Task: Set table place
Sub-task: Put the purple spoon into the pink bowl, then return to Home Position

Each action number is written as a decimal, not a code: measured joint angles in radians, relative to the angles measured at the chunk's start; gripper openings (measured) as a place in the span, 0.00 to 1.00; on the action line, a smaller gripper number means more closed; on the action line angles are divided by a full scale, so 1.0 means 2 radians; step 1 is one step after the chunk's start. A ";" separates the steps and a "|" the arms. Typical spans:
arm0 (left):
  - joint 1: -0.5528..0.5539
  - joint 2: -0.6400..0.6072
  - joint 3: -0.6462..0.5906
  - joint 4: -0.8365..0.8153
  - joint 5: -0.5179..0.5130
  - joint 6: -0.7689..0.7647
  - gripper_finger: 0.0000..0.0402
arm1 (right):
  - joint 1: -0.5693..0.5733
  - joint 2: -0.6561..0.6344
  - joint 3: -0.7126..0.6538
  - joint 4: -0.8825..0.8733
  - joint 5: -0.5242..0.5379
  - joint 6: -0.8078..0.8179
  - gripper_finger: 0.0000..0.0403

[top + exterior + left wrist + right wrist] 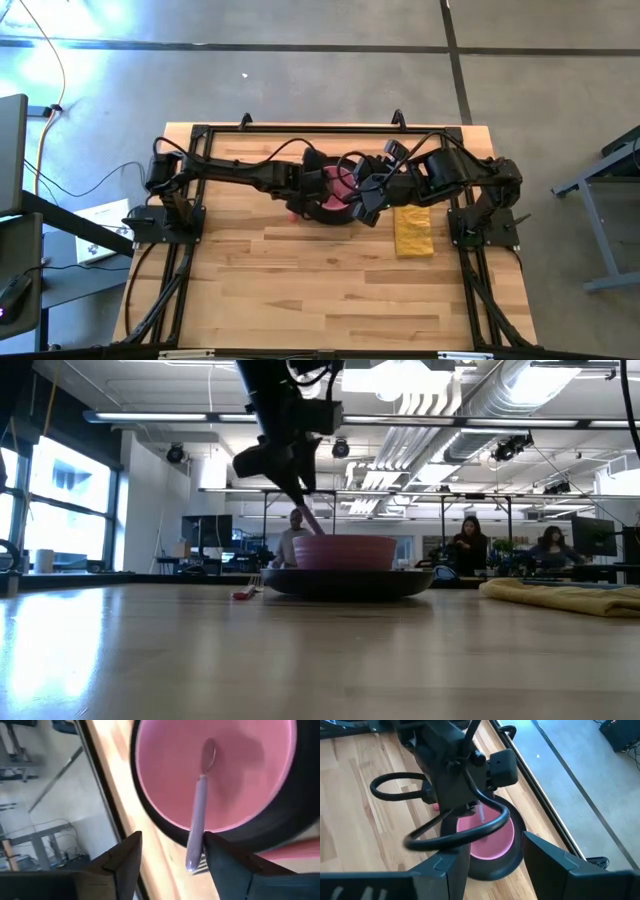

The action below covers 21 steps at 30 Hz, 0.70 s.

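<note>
An open-plan workshop, people seated at desks, lies behind the light-wood bench [300, 290]. Near its far edge the pink bowl [215, 775] sits in the dark plate [345, 582]. The left gripper [172, 862] hangs over it, its fingers open around the purple-handled spoon [199, 805] leaning in the bowl. The right gripper [492, 857] hovers close, fingers apart. The yellow napkin [414, 232] lies toward the right edge; the spoon apparently awaits placing.

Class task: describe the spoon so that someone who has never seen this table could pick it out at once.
On the table, find the dark plate holding the pink bowl. The spoon leans in that bowl, metal end down, between the open left gripper fingers. Its purple handle marks it out.
</note>
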 joint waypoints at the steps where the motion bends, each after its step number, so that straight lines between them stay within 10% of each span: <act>1: 0.000 0.000 0.007 -0.003 -0.002 0.005 0.50 | 0.000 0.000 0.000 0.000 0.000 0.000 0.42; 21: -0.005 -0.029 0.026 -0.080 0.061 -0.054 0.46 | 0.000 0.000 0.000 0.000 0.006 -0.038 0.36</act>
